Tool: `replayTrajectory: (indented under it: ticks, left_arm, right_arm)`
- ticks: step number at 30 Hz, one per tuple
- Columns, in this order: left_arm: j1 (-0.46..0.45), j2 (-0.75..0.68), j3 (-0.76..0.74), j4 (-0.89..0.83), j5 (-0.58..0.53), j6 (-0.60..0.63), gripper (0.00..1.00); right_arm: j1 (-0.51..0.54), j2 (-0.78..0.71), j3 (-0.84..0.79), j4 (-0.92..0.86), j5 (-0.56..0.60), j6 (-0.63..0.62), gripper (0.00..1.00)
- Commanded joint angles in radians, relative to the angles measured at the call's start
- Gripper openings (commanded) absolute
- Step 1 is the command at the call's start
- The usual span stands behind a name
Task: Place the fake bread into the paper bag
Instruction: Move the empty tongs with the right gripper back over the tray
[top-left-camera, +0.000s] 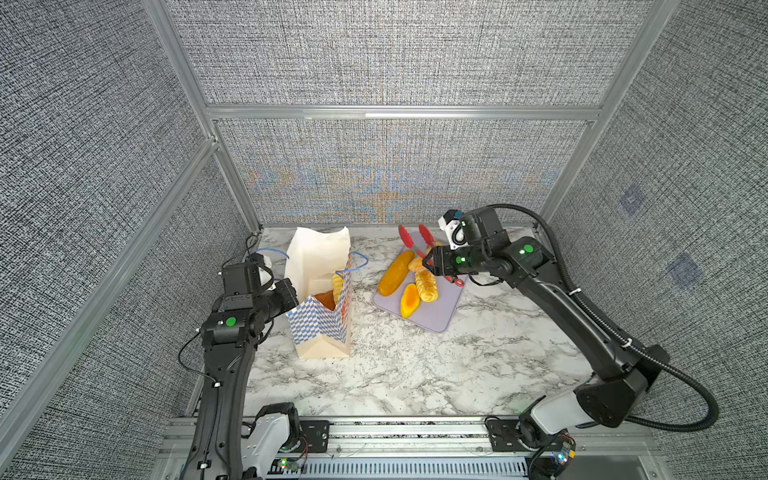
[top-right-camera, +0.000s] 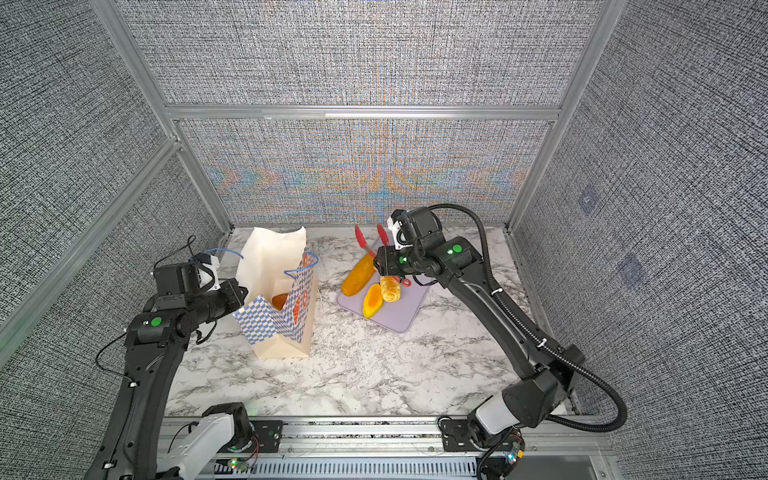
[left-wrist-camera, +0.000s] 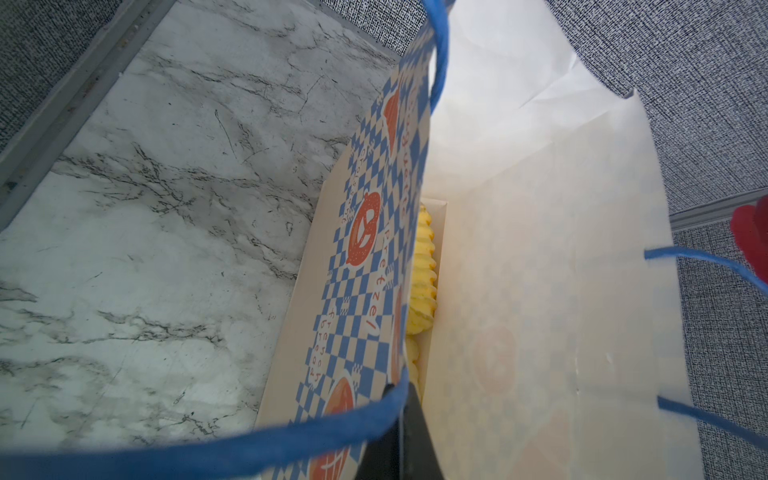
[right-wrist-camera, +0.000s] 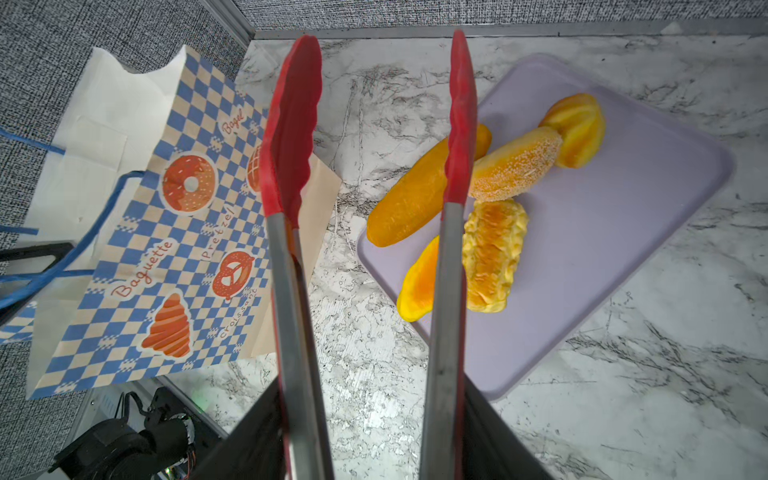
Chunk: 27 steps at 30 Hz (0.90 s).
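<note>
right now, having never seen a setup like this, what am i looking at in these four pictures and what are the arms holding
These are two black robot arms at the edge of a marble table. Each one ends in a two-finger gripper. Two pictures look down on the whole scene from above. The other two are taken from each arm's wrist.

An open paper bag with a blue check print stands on the table, with a pale purple tray beside it. Five pieces of toy bread lie on the tray, and at least two more are already in the bag.

The left gripper is shut on the bag's edge, apparently holding it open. The right gripper holds red tongs, which stand open and empty.
</note>
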Motion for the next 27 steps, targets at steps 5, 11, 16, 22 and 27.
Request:
replayTrajectory:
  ticks: [5,11,16,22,27]
  left_arm:
    - [0.001,0.000,0.009,0.007,-0.003,0.005,0.04]
    - [0.001,0.000,0.005,0.010,-0.003,0.005,0.04]
    - [0.001,0.000,0.005,0.010,-0.003,0.005,0.04]
    - [0.001,0.001,0.006,0.010,-0.002,0.007,0.04]
    - [0.002,0.000,0.006,0.010,-0.001,0.007,0.04]
  right_arm:
    - [-0.062,-0.011,-0.081,0.095,-0.061,0.032,0.59]
    - [-0.107,-0.010,-0.144,0.134,-0.101,0.051,0.59]
    - [-0.139,-0.007,-0.181,0.158,-0.127,0.064,0.59]
    - [-0.174,0.004,-0.219,0.190,-0.159,0.083,0.59]
    - [-0.187,0.019,-0.227,0.193,-0.166,0.086,0.59]
